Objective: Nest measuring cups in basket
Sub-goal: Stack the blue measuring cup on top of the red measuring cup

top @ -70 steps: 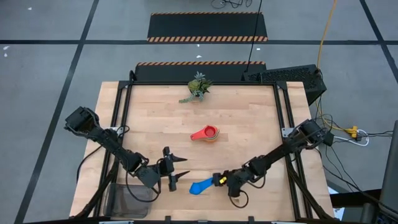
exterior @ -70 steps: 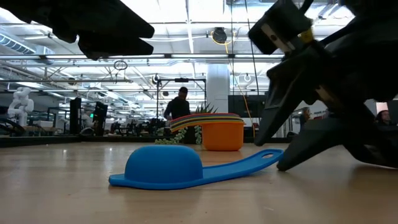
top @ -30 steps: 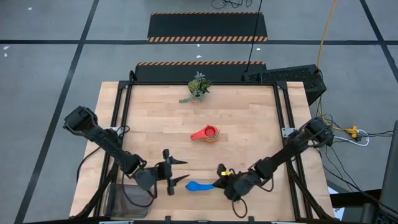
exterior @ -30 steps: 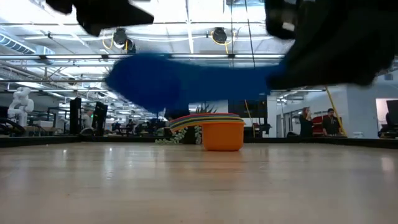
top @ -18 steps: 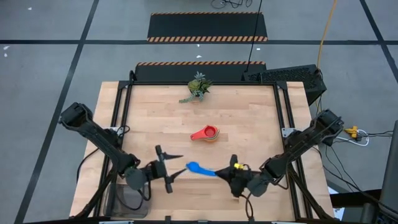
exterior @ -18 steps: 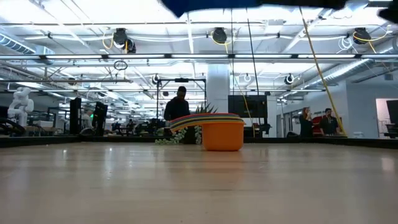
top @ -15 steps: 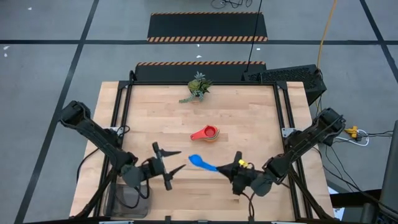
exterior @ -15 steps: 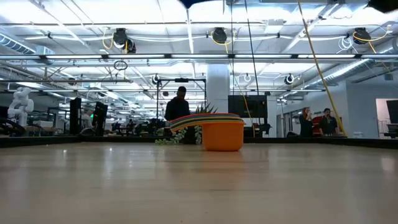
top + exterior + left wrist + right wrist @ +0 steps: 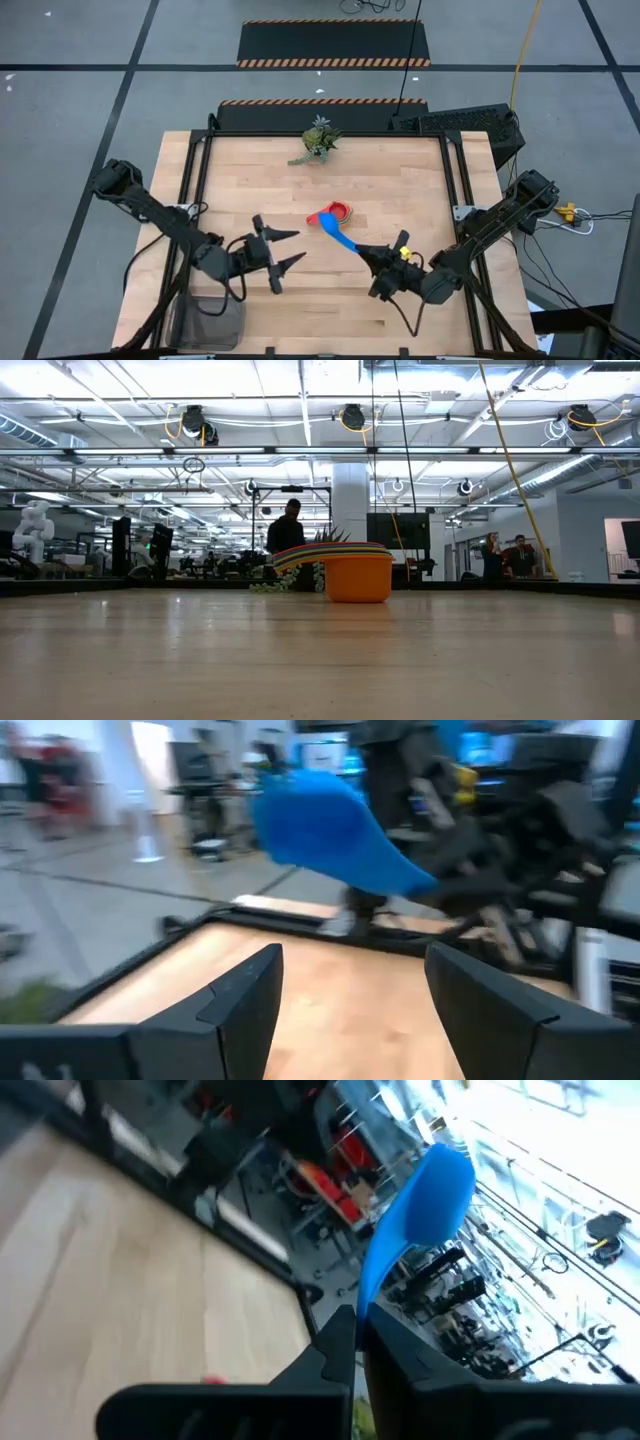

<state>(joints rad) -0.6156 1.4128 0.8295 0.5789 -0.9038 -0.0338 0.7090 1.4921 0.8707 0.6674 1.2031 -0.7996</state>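
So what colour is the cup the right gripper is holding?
Blue; the cup in the right gripper shows best in the right wrist view.

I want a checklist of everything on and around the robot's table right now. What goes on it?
Surface: wooden table, bare across the middle.
Job's things: blue measuring cup held by its handle above the table; stack of nested cups, red on top, orange at the bottom; mesh basket at the near left corner.
Clutter: small green plant at the far edge.
Grippers: right gripper shut on the blue cup's handle; left gripper open, holding nothing.
Cables: yellow cable and dark wires right of the table.
Surroundings: striped floor mats; people in the workshop behind.
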